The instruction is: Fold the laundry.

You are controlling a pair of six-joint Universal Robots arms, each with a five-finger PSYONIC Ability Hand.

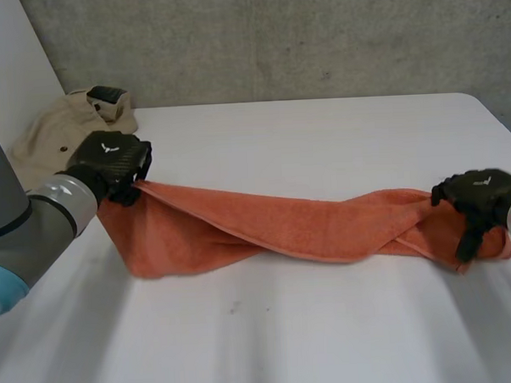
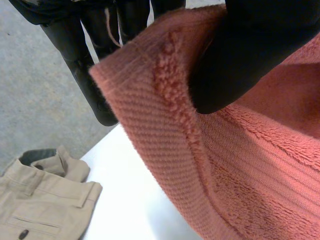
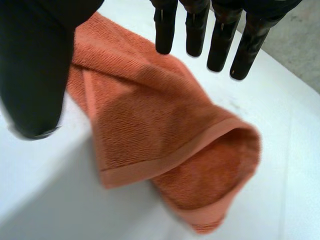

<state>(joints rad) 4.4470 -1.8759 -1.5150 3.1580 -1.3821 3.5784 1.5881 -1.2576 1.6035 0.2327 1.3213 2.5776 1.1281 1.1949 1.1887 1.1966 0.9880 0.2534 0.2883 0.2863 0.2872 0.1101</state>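
1. Closest to the head camera is the robot's left arm [image 1: 28, 227], with a grey joint and a light-blue cap. It ends in the black left hand [image 1: 110, 161] at the left end of the orange terry-cloth towel [image 1: 282, 224].
2. The towel lies stretched across the white table [image 1: 287, 343] from one hand to the other, and it is twisted once near its middle.
3. The left hand pinches a hemmed corner of the towel between its thumb [image 2: 240, 60] and its fingers [image 2: 82, 75], and this corner is raised off the table.
4. The right hand [image 1: 480, 194] hovers over the other end. Its fingers [image 3: 220, 40] are straight and apart from the thumb, and they hold nothing. The towel end lies rolled on the table below them.
5. I judge that the step in hand is to open the towel flat before any fold. To do it well, the right hand should take one single corner on the same long edge that the left hand holds, not a bunch of cloth. Then the twist can come out when both hands pull gently apart, low over the table.
6. Which right corner belongs to that edge I cannot tell, because this end is rolled over itself.
7. Beige cotton trousers [image 1: 58, 132] lie at the far left corner of the table, partly behind the left hand. The dark patch on top of them is hard to make out.
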